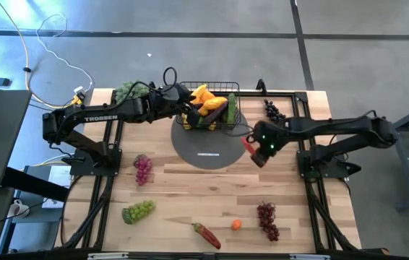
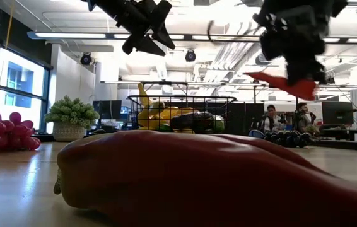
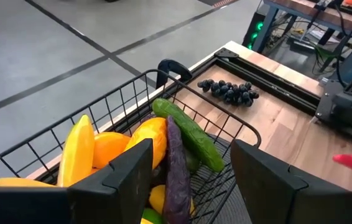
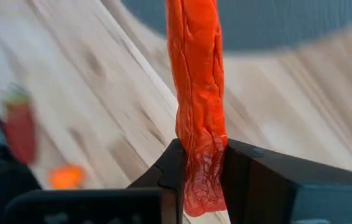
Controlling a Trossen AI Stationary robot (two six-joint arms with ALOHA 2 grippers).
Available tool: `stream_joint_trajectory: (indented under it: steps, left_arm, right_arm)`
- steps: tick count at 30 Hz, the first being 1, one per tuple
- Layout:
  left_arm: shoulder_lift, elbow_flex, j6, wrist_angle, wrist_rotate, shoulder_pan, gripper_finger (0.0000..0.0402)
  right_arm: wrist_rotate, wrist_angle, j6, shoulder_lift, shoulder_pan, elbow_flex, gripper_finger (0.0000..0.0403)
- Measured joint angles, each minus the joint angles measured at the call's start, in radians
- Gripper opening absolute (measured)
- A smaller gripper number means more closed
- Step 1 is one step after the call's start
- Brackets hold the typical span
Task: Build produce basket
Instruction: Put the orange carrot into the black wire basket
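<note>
Right gripper (image 4: 201, 180): clamped on red pepper (image 4: 196, 93), frame centre-right, beside basket (image 1: 212, 108).
Left gripper (image 3: 191, 174): fingers apart, over basket.

The black wire basket (image 1: 208, 108) sits at the far edge of the table, holding bananas (image 3: 79, 149), a mango (image 3: 148, 137), a cucumber (image 3: 188, 134) and an eggplant (image 3: 176, 174). Grapes (image 1: 142, 168), a red pepper (image 1: 207, 234) and other produce lie scattered on the table. One red pepper (image 4: 196, 99) is clamped above the table.
</note>
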Motion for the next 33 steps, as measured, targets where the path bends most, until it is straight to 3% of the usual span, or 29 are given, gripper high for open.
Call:
stream_joint_trajectory:
  steps: [16,23,33]
  left_arm:
    - [0.000,0.000,-0.002,-0.076,0.007,-0.002,0.0204]
    - [0.000,0.000,-0.002,-0.122,0.007,-0.034,0.0204]
    - [0.000,0.000,-0.003,-0.189,-0.031,-0.084,0.0204]
  right_arm:
    - [0.028,0.468,-0.119,0.002,-0.245,0.048,0.0047]
    - [0.089,0.635,-0.184,0.029,-0.368,0.049,0.0046]
    - [0.122,0.805,-0.203,0.180,-0.428,0.048,0.0046]
